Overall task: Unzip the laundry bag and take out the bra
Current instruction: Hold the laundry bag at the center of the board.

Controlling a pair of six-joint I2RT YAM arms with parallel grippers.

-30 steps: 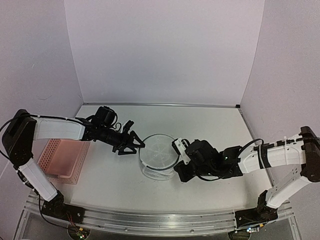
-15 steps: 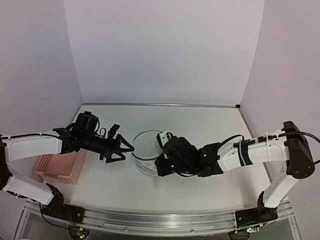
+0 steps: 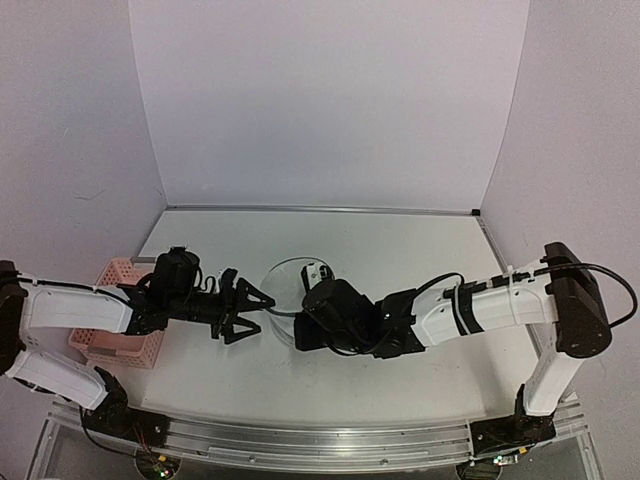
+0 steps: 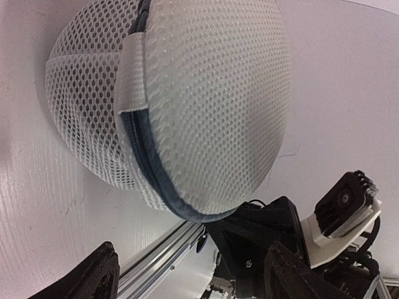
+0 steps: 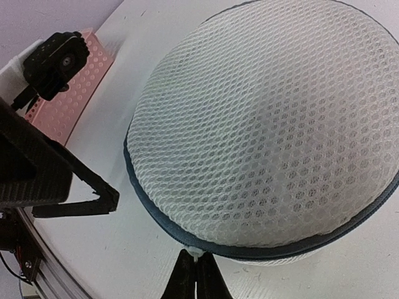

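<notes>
I am working over a white table [image 3: 420, 260] boxed in by pale lilac walls. Nearest me, past the mounting rail [image 3: 300, 442], both arms reach inward and low towards the middle of the surface.

The right gripper [image 5: 194, 275] has its fingers pressed together, tips right up against the dark zip band [image 5: 156, 225] on the near rim of the laundry bag [image 5: 268, 124]. A small pale nub sits just at the tips; I cannot tell whether it is the zip pull or whether it is pinched. The left gripper [image 3: 258, 313] sits just beside the bag's left side with its fingers spread, touching nothing. The pink basket [image 3: 115, 312] lies under the left forearm.

The bag rests mid-table, lid zipped all round as far as I can see, with a webbing tab [image 4: 131, 75] crossing the seam. The bra is not visible through the mesh.

My read: this is the very start of unzipping. Next I need a sure pinch on the pull, the left gripper closing on the tab or rim to brace, then a drag following the hoop's curve.
</notes>
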